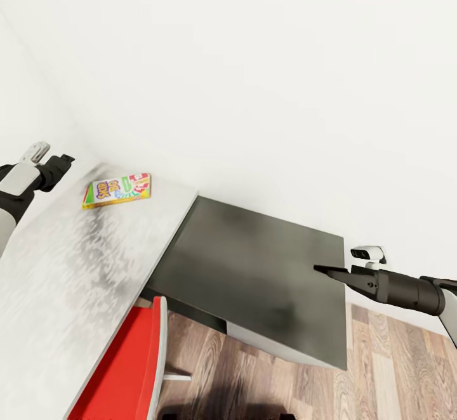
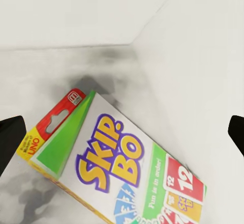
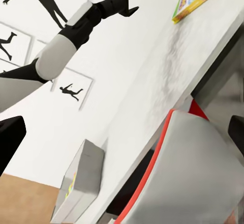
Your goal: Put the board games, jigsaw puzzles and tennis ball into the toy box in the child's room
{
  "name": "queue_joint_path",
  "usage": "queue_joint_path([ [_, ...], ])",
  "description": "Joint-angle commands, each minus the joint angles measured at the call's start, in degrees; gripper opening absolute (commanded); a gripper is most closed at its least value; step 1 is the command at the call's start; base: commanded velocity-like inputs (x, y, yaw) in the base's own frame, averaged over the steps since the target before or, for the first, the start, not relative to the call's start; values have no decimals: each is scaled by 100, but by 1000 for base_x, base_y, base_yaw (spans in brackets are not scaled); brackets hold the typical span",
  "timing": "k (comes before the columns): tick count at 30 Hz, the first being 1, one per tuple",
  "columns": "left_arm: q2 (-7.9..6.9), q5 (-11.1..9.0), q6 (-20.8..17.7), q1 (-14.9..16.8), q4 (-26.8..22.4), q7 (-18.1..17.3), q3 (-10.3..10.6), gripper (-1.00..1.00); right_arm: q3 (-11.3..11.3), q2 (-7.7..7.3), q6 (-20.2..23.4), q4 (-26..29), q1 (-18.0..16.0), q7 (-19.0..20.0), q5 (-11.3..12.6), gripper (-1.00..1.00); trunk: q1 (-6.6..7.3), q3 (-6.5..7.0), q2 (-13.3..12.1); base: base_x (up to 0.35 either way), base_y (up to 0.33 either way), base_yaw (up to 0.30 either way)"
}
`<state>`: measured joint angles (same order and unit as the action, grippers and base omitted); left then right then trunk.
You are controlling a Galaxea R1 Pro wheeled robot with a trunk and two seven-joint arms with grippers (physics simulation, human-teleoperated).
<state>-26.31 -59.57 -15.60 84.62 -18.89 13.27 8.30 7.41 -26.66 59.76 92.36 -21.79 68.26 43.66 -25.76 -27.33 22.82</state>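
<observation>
Progress is judged early: one board game is seen lying out on the table, and nothing is held by either arm.

Largest item: the table, one unit, an L-shape of a light-grey top joined to a lower dark-grey top. The light top lies below and ahead of the left claw; the dark top lies just beside and under the right claw.

One red chair is noted at the table edge, between the two arms and nearer the robot than either claw.

One light grey toy box is seen in the right wrist view, on the table well beyond the chair and well apart from the right claw. A sliver of colour shows at its rim; what it holds cannot be told.

One Skip-Bo board game is counted, flat on the light top near the wall corner. It lies ahead of and below the left claw, apart from it and not gripped.

Left claw: fingers spread wide at the edges of its wrist view, nothing between them. Right claw: fingers likewise parted wide in its wrist view, nothing held.

Outstanding, as judged: this game is to be boxed; the other two games, two puzzles and the ball remain unaccounted for.
</observation>
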Motion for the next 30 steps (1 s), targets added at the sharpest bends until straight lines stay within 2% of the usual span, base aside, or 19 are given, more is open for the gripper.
queue_joint_path([
  [1, -6, -56, -11, 4, -11, 43, 48, 100, 1, -2, 24, 1, -4, 14, -1, 100, -3, -18, 10, 0, 0, 0],
  [30, -22, -55, 32, 53, 16, -93, 30, 100, -70, 18, 24, 1, -2, 20, -16, 100, -3, -290, 10, 0, 0, 0],
])
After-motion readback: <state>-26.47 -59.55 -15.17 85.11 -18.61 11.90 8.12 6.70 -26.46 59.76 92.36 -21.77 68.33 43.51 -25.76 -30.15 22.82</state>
